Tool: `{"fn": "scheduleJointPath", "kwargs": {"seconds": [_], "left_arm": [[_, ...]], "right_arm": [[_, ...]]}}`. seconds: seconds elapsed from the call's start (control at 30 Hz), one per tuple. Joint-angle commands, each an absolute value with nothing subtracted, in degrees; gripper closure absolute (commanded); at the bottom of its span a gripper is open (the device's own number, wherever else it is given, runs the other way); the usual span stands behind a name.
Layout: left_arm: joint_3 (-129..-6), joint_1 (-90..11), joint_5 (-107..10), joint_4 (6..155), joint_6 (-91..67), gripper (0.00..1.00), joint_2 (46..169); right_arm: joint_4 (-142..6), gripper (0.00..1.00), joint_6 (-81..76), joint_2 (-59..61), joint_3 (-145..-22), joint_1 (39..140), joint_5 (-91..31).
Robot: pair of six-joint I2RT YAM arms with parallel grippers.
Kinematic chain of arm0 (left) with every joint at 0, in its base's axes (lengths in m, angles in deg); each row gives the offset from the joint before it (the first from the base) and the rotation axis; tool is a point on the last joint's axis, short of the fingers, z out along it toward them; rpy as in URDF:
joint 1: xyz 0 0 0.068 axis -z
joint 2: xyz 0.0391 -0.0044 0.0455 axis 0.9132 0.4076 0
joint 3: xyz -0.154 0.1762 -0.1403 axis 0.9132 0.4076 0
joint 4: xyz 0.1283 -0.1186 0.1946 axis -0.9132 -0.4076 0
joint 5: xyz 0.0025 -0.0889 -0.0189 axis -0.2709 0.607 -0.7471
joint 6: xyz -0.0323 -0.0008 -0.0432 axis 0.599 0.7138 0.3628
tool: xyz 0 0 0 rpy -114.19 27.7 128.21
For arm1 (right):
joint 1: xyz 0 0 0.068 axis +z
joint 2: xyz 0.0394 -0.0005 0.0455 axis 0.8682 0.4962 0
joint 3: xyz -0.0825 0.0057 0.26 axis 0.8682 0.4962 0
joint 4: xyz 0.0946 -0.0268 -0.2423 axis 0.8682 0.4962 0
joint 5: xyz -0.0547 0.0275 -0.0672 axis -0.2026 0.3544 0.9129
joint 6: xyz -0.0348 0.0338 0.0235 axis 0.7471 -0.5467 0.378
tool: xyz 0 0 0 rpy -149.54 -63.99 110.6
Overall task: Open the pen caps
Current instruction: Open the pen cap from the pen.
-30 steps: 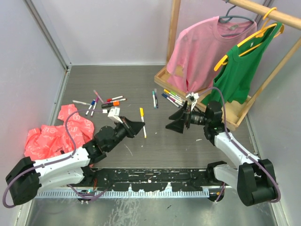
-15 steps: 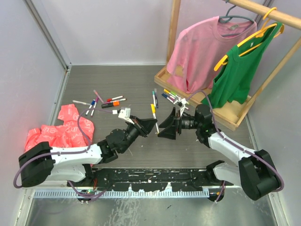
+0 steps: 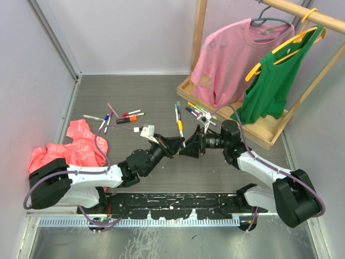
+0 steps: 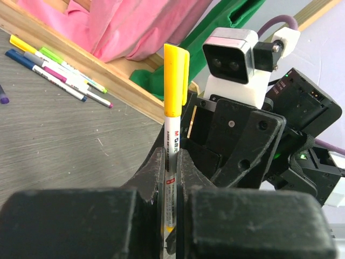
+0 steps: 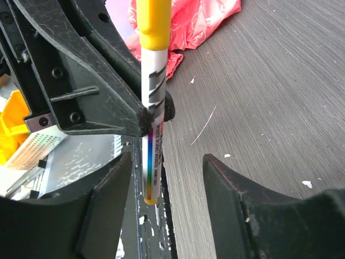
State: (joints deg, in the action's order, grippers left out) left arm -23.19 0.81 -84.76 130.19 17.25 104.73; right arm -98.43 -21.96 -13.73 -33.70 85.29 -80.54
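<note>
With the left hand (image 4: pixel 171 162) clamped on the pen (image 4: pixel 172 137), the half-open, empty right hand (image 5: pixel 164 178) should pinch the lower white end of the barrel, then the left hand should let go to be free for the cap.

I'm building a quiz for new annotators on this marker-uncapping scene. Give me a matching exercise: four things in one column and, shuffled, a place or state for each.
Things:
1. yellow-capped pen
2. pink shirt
3. red crumpled cloth
4. right gripper

Places or states:
A. hanging from the wooden rail
B. jaws open, one on either side of the pen
C. clamped in the left gripper
D. lying on the left side of the table

Pairs: 1-C, 2-A, 3-D, 4-B
</note>
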Motion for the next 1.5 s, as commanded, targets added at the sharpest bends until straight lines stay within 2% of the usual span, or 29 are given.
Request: {"fn": "scheduleJointPath", "kwargs": {"seconds": [0.0, 0.4, 0.57, 0.67, 0.7, 0.73, 0.77, 0.9, 1.03, 1.13, 1.23, 1.27, 1.47], "left_arm": [[-25.45, 1.25, -86.67, 135.85, 15.74, 1.00, 104.42], [-25.33, 1.28, -86.82, 136.32, 16.00, 1.00, 107.49], [-25.09, 1.29, -86.81, 137.82, 15.92, 0.99, 108.11], [-25.06, 1.30, -86.72, 137.93, 16.03, 0.94, 107.98], [-24.95, 1.29, -86.72, 137.92, 16.08, 0.92, 107.89], [-24.79, 1.28, -86.72, 137.96, 16.23, 0.85, 107.74], [-24.61, 1.29, -86.76, 137.92, 16.26, 0.78, 107.42], [-22.90, 1.21, -87.15, 137.68, 17.22, 0.59, 104.79], [-19.61, 0.64, -84.40, 137.71, 15.34, 0.28, 97.96], [-16.32, -2.25, -75.57, 136.91, 12.87, 0.07, 90.67], [-14.86, -7.86, -61.08, 134.26, 12.57, 0.01, 84.43], [-14.88, -9.34, -58.12, 132.92, 12.88, 0.02, 82.65], [-16.00, -14.91, -48.49, 128.22, 17.42, 0.02, 78.53]], "right_arm": [[-102.01, 0.42, -23.35, -14.27, -35.63, 85.52, -79.85], [-102.56, 0.49, -25.44, -14.50, -36.38, 85.50, -81.34], [-102.03, 0.70, -24.52, -14.34, -36.47, 85.57, -81.32], [-101.99, 0.81, -24.23, -14.24, -36.51, 85.56, -81.84], [-101.97, 0.88, -24.06, -14.28, -36.59, 85.56, -82.09], [-101.72, 0.96, -23.58, -14.27, -36.74, 85.53, -82.32], [-100.99, 0.99, -22.95, -14.31, -37.13, 85.52, -82.51], [-96.32, 0.99, -19.17, -14.33, -38.89, 85.48, -83.69], [-87.40, 0.99, -11.12, -13.84, -42.32, 85.15, -88.90], [-82.82, 0.99, -7.07, -13.15, -44.49, 84.91, -93.79], [-81.15, 0.99, -5.07, -13.12, -45.15, 84.89, -97.13], [-81.06, 0.99, -4.79, -13.17, -45.26, 84.93, -97.89], [-80.81, 0.99, -4.08, -13.41, -45.32, 84.90, -100.72]]}}
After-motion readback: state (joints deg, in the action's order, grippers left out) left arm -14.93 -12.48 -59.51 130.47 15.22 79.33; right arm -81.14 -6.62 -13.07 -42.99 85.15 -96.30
